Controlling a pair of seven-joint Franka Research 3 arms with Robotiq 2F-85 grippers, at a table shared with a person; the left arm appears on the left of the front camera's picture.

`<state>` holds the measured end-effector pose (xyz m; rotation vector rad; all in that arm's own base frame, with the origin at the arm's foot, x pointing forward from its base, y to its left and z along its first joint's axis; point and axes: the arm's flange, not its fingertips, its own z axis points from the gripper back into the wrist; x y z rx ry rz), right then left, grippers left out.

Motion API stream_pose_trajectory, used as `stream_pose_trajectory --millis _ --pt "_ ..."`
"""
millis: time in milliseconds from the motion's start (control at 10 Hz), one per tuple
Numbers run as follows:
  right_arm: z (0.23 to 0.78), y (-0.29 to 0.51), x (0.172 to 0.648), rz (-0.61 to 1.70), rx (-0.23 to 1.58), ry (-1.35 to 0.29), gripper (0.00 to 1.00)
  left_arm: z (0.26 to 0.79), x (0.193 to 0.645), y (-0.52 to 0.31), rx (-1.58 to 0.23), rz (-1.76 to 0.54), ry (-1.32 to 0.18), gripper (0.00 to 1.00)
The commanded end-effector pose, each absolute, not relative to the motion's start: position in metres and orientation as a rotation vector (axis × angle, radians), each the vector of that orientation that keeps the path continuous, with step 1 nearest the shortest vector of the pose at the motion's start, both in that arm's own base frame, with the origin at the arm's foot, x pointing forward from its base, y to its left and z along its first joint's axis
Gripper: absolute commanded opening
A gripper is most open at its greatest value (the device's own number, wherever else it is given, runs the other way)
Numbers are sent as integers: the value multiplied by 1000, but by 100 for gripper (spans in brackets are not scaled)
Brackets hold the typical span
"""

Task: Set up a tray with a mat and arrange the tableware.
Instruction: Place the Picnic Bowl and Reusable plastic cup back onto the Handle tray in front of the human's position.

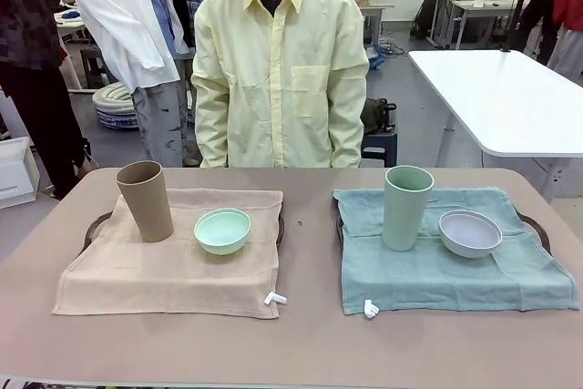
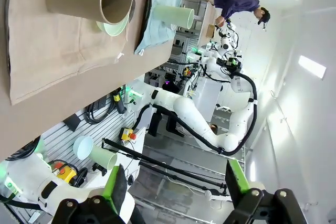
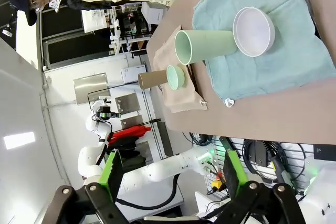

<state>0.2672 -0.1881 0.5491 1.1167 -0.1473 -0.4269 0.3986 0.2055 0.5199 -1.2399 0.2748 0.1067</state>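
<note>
**Above the table: both grippers raised, wide open, holding nothing**

Above and clear of the tabletop, the left gripper [image 2: 176,190] hangs with its green-padded fingers [image 2: 114,184] spread wide; nothing lies between them. The right gripper [image 3: 170,182] is likewise raised off the table, jaws fully apart and empty, touching nothing.

On the brown table [image 1: 310,334] sit two trays, each draped with a cloth mat. The left tray [image 1: 91,230] carries a beige mat [image 1: 164,271]; on it the tan-brown cup [image 1: 146,199] stands at the far left, upright, with the mint green bowl [image 1: 223,230] just beside it to the right. The right tray [image 1: 537,225] carries a teal mat [image 1: 437,271]; the pale green cup [image 1: 406,207] stands upright on it, and the greyish white bowl [image 1: 470,232] rests near its right. A small white tag shows at the near corner of each mat.

A person in a pale yellow shirt [image 1: 282,70] stands at the far side, arms down. Behind are a white table [image 1: 501,97] and workshop clutter.
</note>
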Motion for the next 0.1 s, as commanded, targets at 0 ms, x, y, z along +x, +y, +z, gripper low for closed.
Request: stream_pose_trajectory --millis 0 --pt "552 -186 265 -433 1134 -145 100 520 399 206 -1246 110 261 100"
